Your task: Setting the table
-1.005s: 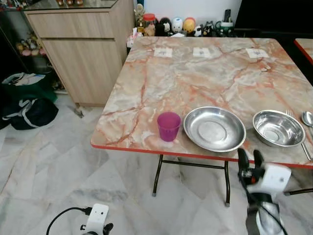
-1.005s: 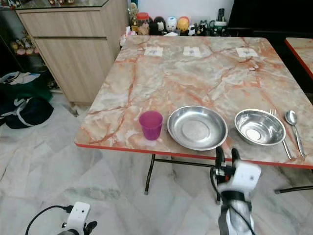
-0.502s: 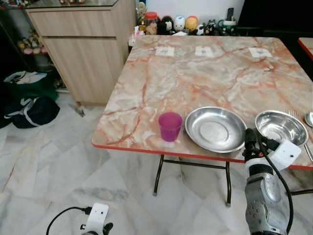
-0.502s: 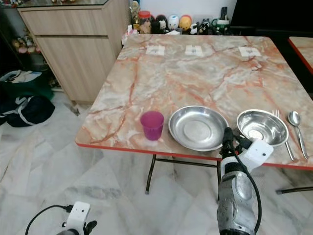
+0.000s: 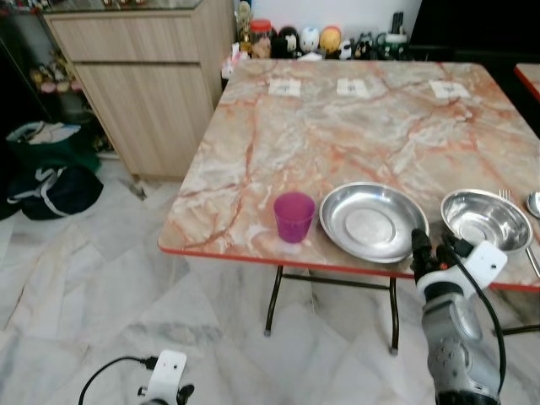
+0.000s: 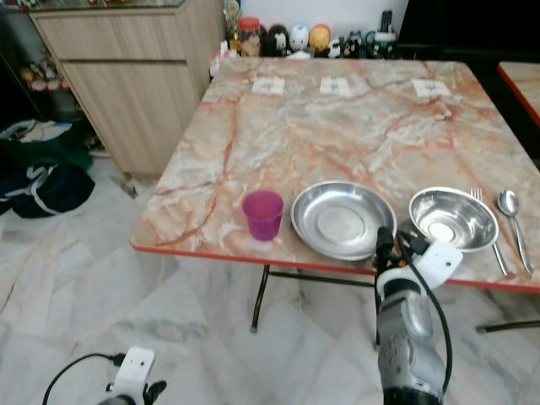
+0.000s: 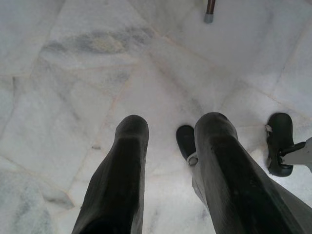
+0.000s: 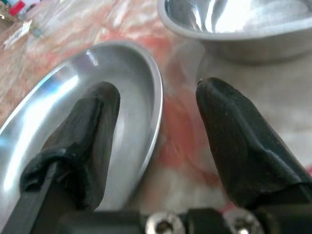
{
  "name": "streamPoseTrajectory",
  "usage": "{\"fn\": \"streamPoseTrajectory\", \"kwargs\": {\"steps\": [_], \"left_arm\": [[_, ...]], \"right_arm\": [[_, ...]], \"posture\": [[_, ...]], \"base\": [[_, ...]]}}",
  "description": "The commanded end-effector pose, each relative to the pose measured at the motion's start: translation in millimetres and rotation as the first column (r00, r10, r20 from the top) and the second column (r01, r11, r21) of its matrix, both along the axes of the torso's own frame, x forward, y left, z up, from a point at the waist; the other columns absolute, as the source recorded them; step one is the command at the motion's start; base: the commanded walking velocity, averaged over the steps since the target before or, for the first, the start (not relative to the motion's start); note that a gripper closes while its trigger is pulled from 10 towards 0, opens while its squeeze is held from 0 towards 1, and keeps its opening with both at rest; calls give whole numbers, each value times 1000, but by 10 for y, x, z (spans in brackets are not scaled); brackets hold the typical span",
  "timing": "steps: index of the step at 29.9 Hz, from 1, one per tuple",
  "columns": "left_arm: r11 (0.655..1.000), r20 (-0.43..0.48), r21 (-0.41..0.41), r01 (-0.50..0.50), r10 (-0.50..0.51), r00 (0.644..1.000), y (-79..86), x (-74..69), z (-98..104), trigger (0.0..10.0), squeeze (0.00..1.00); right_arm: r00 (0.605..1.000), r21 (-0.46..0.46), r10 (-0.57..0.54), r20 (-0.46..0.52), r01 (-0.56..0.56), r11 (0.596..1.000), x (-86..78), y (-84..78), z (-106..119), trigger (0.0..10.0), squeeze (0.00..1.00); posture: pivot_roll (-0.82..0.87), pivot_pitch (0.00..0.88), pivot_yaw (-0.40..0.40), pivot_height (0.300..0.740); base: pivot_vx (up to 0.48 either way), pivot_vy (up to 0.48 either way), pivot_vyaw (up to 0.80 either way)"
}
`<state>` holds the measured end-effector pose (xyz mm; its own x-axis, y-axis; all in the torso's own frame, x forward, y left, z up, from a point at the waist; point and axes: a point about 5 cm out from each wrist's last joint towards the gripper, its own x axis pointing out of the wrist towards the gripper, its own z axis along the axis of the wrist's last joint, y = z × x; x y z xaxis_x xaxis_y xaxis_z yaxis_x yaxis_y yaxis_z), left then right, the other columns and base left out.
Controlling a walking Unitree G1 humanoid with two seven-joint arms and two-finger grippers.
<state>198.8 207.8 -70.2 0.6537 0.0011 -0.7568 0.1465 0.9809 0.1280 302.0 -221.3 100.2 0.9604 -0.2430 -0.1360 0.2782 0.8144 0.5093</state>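
Observation:
On the marble table [image 5: 354, 126], near the front edge, a purple cup [image 5: 294, 215], a shallow steel plate [image 5: 371, 221] and a steel bowl [image 5: 484, 219] stand in a row. A fork [image 6: 483, 215] and a spoon [image 6: 506, 202] lie right of the bowl. My right gripper [image 6: 393, 240] is open at the plate's right rim. In the right wrist view one finger [image 8: 85, 131] is over the plate [image 8: 63, 112], and the other [image 8: 239, 141] is over the tabletop beside the bowl [image 8: 234, 24]. My left gripper [image 7: 173, 124] hangs open over the floor.
A wooden cabinet [image 5: 143, 84] stands left of the table, with dark bags [image 5: 51, 181] on the floor beside it. Figurines and jars [image 5: 312, 40] line the table's far edge, and paper cards [image 5: 285, 86] lie before them. A second table's corner [image 5: 527, 80] is at the right.
My right arm rose from below the table's front edge, and its open gripper now straddles the plate's right rim. The left arm has not moved.

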Motion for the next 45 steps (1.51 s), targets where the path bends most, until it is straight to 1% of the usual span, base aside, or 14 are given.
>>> {"fn": "streamPoseTrajectory", "kwargs": {"steps": [1,3,7,10,13,18,21,23,31,34,35,36,45], "left_arm": [[1000,-20,11,16,-16,1000,24,-54,-25,10000,0],[1000,-20,12,17,-16,1000,23,-52,-24,10000,0],[1000,-20,12,17,-16,1000,23,-51,-24,10000,0],[1000,-21,13,17,-17,1000,21,-50,-24,10000,0],[1000,-21,12,14,-14,1000,21,-52,-25,10000,0],[1000,-22,13,13,-13,1000,25,-56,-26,10000,0],[1000,-22,13,14,-14,1000,26,-58,-27,10000,0],[1000,-22,12,14,-14,1000,26,-58,-27,10000,0],[1000,-23,11,15,-15,1000,27,-60,-28,10000,0],[1000,-24,11,15,-15,1000,28,-60,-28,10000,0],[1000,-25,11,16,-15,1000,27,-62,-29,10000,0],[1000,-26,12,16,-16,1000,26,-64,-30,10000,0],[1000,-29,11,15,-15,999,21,-70,-35,10000,0]], "right_arm": [[1000,10,-4,-19,4,1000,38,-17,2,10000,0],[1000,1,-3,-29,3,1000,69,-23,19,10000,0],[999,-4,-2,-36,2,1000,77,-26,21,10000,0],[998,-10,5,-61,-6,1000,163,-17,41,10000,0],[997,-6,16,-77,-17,1000,207,5,43,10000,0],[995,-2,17,-96,-18,1000,216,16,26,10000,0],[992,-7,17,-124,-18,1000,215,14,-14,10000,0],[989,4,18,-145,-17,1000,219,17,-46,10000,0],[987,0,19,-163,-20,1000,232,28,-71,10000,0],[981,-10,30,-194,-32,999,236,40,-101,10000,0],[979,-10,34,-200,-36,999,239,47,-112,5176,0],[978,-9,38,-204,-41,999,243,55,-121,0,0],[974,-20,69,-215,-75,997,293,124,-117,0,0]], "posture": [[-88,99,-1,740],[-88,99,-1,740],[-88,98,-1,740],[-82,97,0,740],[-79,98,-2,740],[-79,98,-1,740],[-79,99,0,740],[-78,99,-1,740],[-76,99,0,740],[-78,99,0,740],[-77,99,0,740],[-75,98,0,740],[-75,99,0,740]], "base": [[0,0,0],[0,0,0],[0,0,0],[0,0,0],[0,0,0],[0,0,0],[0,0,0],[0,0,0],[0,0,0],[0,0,0],[0,0,0],[0,0,0],[0,0,0]]}}
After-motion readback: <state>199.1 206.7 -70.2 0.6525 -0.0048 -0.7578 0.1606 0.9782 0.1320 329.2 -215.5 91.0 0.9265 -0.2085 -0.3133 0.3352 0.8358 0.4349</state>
